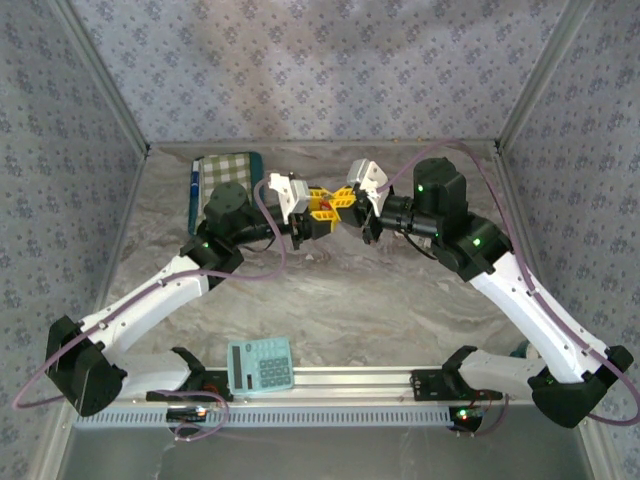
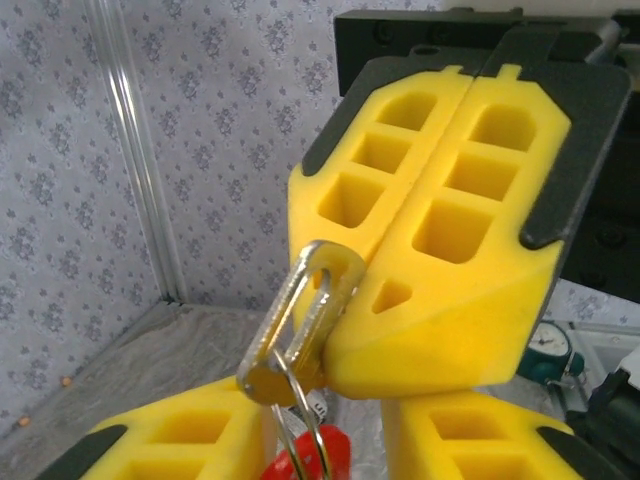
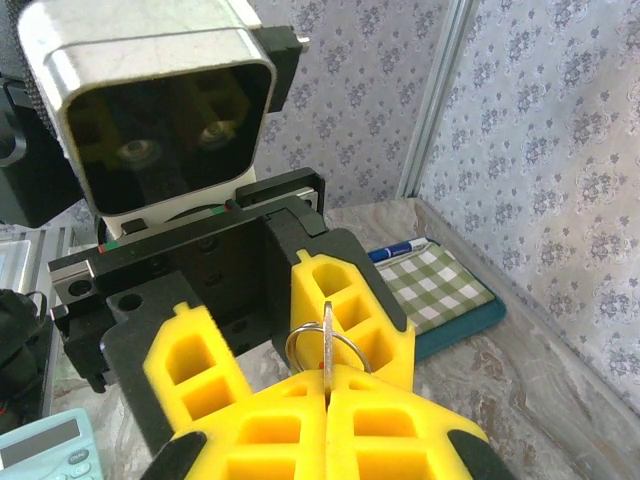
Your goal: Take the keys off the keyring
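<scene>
Above the back middle of the table my two grippers meet tip to tip. My right gripper (image 1: 352,200) (image 3: 328,385) is shut on a flat silver metal clip (image 2: 310,295) (image 3: 327,335), pinched edge-on between its yellow pads. A thin wire keyring (image 2: 303,415) (image 3: 300,345) hangs from that clip. The red key piece (image 2: 312,460) dangles on the ring. My left gripper (image 1: 318,212) (image 2: 325,445) stands open, with its yellow fingers (image 2: 170,440) on either side of the ring and red piece, apart from both.
A teal calculator (image 1: 260,365) (image 3: 45,445) lies at the near edge between the arm bases. A green checked case (image 1: 225,170) (image 3: 435,285) with a blue pen (image 3: 400,250) lies at the back left. Patterned walls close in three sides.
</scene>
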Robot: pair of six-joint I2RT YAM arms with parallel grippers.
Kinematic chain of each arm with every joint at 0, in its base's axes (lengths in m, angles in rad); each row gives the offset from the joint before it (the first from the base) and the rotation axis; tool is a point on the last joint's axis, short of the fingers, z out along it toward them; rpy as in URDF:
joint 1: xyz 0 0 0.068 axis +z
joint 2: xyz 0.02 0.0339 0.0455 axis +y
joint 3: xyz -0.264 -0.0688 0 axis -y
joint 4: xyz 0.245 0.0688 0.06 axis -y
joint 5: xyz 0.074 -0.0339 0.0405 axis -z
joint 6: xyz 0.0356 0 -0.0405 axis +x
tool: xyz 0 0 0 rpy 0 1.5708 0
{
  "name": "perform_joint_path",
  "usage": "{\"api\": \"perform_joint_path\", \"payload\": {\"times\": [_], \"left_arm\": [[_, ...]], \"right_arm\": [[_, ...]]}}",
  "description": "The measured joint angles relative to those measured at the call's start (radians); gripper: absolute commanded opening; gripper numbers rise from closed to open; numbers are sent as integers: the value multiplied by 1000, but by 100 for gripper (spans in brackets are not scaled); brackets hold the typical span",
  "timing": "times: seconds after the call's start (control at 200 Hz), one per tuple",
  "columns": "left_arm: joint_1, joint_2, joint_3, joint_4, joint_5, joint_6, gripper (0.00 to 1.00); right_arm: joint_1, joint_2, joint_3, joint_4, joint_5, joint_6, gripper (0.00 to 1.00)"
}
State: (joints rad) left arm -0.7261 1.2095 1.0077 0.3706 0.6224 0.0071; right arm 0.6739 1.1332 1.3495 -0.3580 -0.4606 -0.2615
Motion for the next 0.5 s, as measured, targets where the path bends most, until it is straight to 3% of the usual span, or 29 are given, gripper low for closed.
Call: {"api": "perform_joint_path", "payload": {"times": [0.29,0.5], "left_arm": [[-1,16,7,0,2,-6,29],[-1,16,7,0,-11,-9,23]], "right_arm": [[-2,0,0,10,-1,0,0],[-2,0,0,10,-6,0,0]]}}
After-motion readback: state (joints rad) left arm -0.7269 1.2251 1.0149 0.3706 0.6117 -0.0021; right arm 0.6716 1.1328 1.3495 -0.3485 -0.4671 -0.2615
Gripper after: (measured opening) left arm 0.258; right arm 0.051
